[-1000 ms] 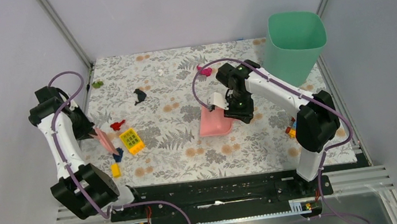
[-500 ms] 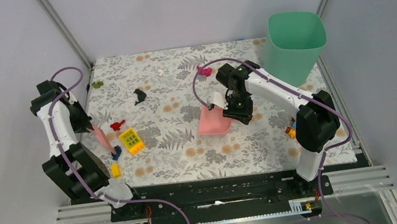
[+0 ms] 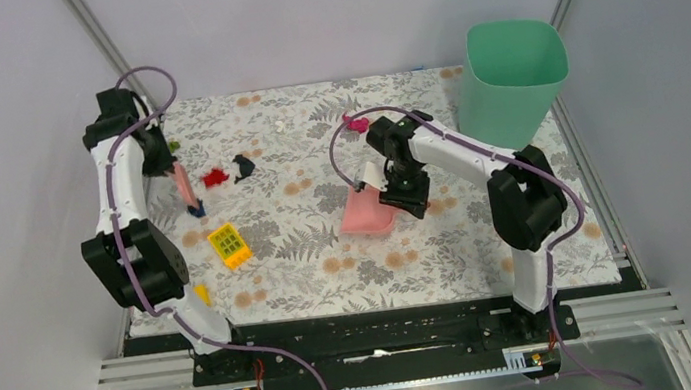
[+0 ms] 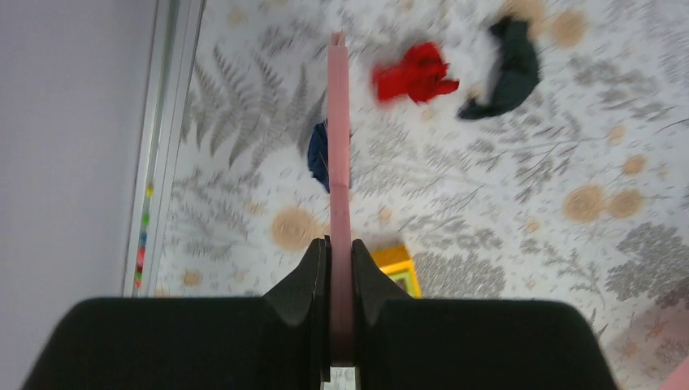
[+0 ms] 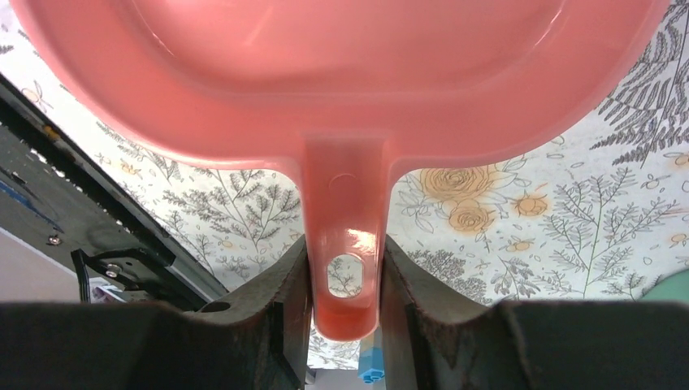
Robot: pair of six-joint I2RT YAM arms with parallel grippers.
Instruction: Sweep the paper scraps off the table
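On the leaf-patterned table lie paper scraps: a red one, a blackish one, a dark blue one and a magenta one at the back. My left gripper is shut on a thin pink sweeper blade. The blade's tip is by the dark blue scrap, left of the red one. My right gripper is shut on the handle of the pink dustpan, which is held above mid-table.
A green bin stands at the back right. A yellow studded brick lies near the left arm, a smaller yellow brick nearer the front edge. A small green bit sits at the far left.
The left arm swung from the near left toward the back, dragging the red and dark blue scraps away from the front. The dustpan shifted slightly left.
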